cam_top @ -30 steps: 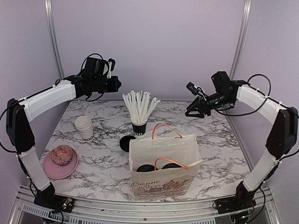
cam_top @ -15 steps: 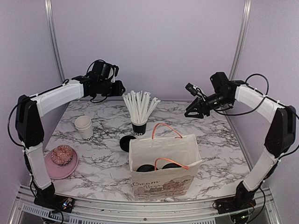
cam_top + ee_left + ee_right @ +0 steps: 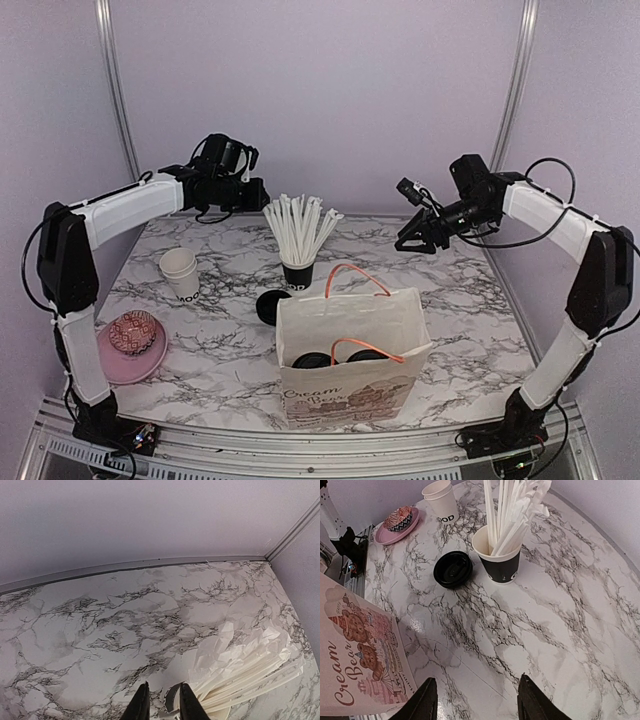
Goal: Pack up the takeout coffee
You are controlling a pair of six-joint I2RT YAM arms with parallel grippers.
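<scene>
Two black-lidded takeout coffee cups sit inside beige printed paper bag, 6 o'clock. L gripper, 11 o'clock, barely apart; R gripper, 2 o'clock, half apart; both empty.

The white, grey-veined marble-look worktop is smooth, faintly glossy. The cream printed paper bag looks matt, softly creased. The loose round black plastic lid has a dull sheen; the white paper-wrapped straws look crinkly.
</scene>
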